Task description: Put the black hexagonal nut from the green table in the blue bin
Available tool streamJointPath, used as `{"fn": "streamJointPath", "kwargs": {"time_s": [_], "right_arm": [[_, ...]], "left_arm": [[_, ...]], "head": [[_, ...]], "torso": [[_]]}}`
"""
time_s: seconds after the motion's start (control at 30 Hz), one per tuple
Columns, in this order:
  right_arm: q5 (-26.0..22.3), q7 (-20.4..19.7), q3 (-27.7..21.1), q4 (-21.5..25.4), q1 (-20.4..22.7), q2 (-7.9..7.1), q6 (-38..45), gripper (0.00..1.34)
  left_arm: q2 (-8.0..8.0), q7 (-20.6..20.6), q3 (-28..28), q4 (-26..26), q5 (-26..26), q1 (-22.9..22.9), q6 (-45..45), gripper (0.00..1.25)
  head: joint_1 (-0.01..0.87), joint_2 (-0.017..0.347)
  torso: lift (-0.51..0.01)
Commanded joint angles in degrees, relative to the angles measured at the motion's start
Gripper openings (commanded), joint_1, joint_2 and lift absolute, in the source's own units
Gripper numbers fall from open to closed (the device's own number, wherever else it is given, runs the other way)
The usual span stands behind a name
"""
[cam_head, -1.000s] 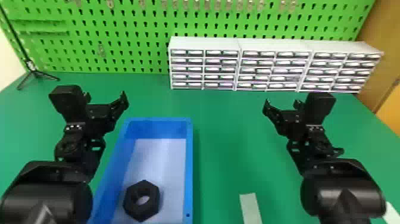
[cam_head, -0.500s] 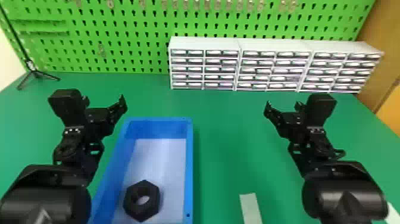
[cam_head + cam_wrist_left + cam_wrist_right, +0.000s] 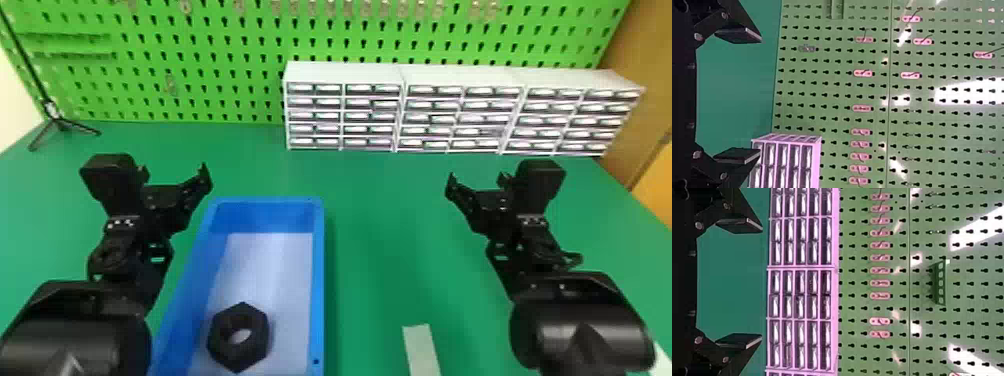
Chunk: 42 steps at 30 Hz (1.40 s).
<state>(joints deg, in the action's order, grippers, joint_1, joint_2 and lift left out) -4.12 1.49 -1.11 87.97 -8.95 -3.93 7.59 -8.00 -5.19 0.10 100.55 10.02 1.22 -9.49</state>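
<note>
Well, 1 black hexagonal nut (image 3: 255,336) lies in the blue bin (image 3: 318,280); left gripper (image 3: 173,175) left of it, right gripper (image 3: 477,181) well right, each spread.

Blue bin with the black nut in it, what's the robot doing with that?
The robot isn't holding anything right now. The black hexagonal nut is lying inside the blue bin, where it's meant to go. The left gripper and right gripper are both open and empty.
</note>
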Motion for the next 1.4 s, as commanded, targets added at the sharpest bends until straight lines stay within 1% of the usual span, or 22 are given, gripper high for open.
{"fn": "streamJointPath", "kwargs": {"time_s": [0.0,0.77,1.1,1.37], "right_arm": [[0.2,0.0,0.0,0.0,0.1,-0.03,0.1,1.03],[0.3,-0.1,-0.2,0.0,0.1,-0.12,0.4,1.03],[0.3,-0.1,-0.6,-0.1,0.3,-0.2,0.7,1.03],[0.3,-0.2,-0.6,-0.1,0.3,-0.47,0.7,1.03]], "left_arm": [[0.0,0.0,0.2,0.0,0.0,-0.2,0.0,1.0],[0.0,0.0,0.1,0.0,-0.4,-0.2,-0.4,1.0],[0.0,0.0,0.9,0.1,-1.0,-0.4,-0.4,1.0],[0.0,1.0,1.2,0.2,-1.6,-0.3,-0.9,1.0]], "head": [[0.686,0.028],[0.686,0.028],[0.686,0.028],[0.686,0.028]], "torso": [[-0.096],[-0.096],[-0.096],[-0.096]]}}
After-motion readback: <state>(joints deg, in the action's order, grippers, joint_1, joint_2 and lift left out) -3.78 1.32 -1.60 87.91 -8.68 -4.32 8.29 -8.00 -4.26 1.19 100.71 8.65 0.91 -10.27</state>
